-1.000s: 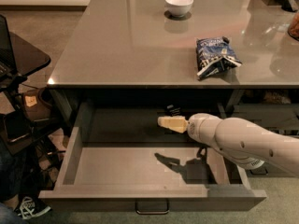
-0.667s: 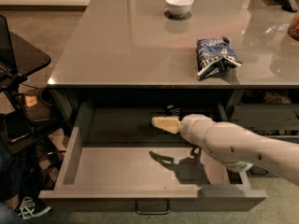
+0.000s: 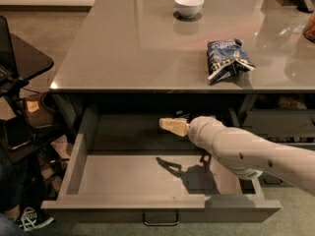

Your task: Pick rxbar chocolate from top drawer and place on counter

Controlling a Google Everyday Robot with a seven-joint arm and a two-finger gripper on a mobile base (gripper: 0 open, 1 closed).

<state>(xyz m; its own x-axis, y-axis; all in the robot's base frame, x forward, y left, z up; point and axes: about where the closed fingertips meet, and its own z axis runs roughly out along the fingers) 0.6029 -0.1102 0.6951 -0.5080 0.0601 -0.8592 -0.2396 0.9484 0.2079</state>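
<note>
The gripper [image 3: 171, 126] hangs inside the open top drawer [image 3: 147, 208], near its shadowed back, below the counter [image 3: 138, 48]

no readable text anywhere, snack bag [image 3: 227, 59] print illegible, end effector [image 3: 170, 125] over top drawer [image 3: 147, 208]

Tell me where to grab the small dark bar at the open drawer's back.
Probably across its narrow sides, coming low from the front: the small dark bar sits under the glossy grey counter, which blocks a top-down reach. The beige gripper hovers just in front of it.
</note>
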